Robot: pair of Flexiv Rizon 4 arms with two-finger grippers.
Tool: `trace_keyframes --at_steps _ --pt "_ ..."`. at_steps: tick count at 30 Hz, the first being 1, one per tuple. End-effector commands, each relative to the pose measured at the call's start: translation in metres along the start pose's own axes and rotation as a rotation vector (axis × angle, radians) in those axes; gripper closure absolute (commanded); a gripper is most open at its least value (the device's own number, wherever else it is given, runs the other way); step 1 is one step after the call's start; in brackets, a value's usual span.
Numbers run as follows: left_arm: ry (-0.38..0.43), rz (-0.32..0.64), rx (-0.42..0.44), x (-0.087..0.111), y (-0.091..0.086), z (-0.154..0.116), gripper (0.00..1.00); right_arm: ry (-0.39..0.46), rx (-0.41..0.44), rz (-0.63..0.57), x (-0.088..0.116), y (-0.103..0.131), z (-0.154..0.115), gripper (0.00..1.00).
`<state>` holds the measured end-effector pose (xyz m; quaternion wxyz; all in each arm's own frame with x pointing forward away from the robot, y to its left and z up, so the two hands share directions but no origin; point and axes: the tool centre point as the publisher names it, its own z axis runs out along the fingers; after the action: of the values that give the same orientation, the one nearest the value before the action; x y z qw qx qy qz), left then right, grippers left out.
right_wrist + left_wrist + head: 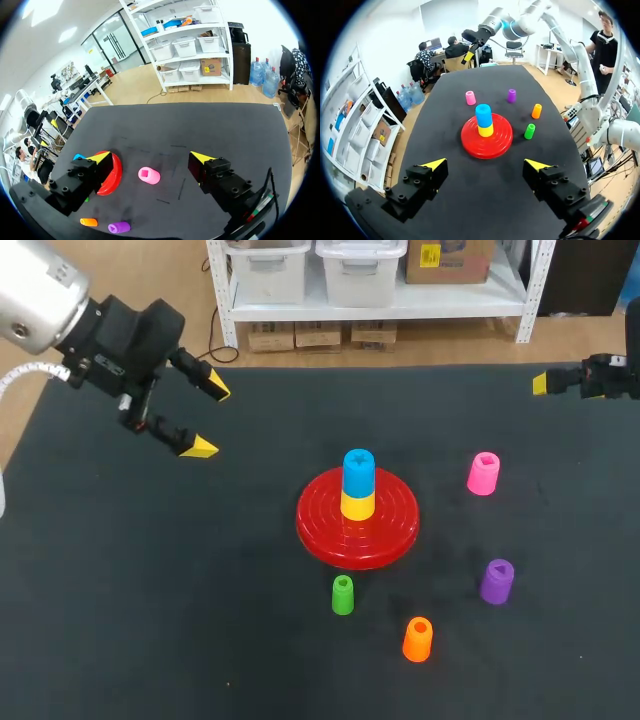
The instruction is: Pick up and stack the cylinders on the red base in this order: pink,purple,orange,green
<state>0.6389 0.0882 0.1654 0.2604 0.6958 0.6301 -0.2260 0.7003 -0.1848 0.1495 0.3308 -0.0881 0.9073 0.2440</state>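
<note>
Head view: the red base (pixel 320 525) is carrying only a blue-and-yellow stack (pixel 358 485). The pink cylinder (pixel 483 473), purple cylinder (pixel 497 581), orange cylinder (pixel 417 639) and green cylinder (pixel 342 595) are sitting loose on the worktop (pixel 150 590), so I'm judging nothing stacked.
Left wrist: my left gripper (pixel 486 164) is hanging released, empty.
Right wrist: my right gripper (pixel 151 158) is gaping, pink cylinder ahead.

From where I stand, the left arm (pixel 40 300) comes in from the far left, its silver forearm ending in a black wrist angled down and inward. The left gripper (pixel 208 418) hangs in the air with its two yellow-tipped fingers spread wide and nothing between them, and its own wrist view shows the same broad gap. The right arm (pixel 625 370) barely reaches in from the right side and points inward. The right gripper (pixel 150 158) is likewise spread wide and holds nothing.
</note>
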Motion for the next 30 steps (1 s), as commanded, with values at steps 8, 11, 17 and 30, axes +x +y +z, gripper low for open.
trace_keyframes --at_steps 8,11,17,30 --pt "0.0 0.001 0.002 0.0 0.001 0.0 0.0 0.001 -0.001 -0.001 0.0 0.0 0.0 0.0" --pt "0.0 0.001 0.002 0.0 0.001 0.0 0.0 0.001 -0.001 -0.001 0.0 0.0 0.0 0.0" --pt "0.0 0.001 0.002 0.0 0.001 0.0 0.0 0.088 0.036 -0.011 -0.013 0.014 0.031 0.0" --pt "0.0 0.001 0.002 0.0 0.001 0.0 0.0 0.473 0.184 -0.147 0.003 0.047 0.099 0.0"
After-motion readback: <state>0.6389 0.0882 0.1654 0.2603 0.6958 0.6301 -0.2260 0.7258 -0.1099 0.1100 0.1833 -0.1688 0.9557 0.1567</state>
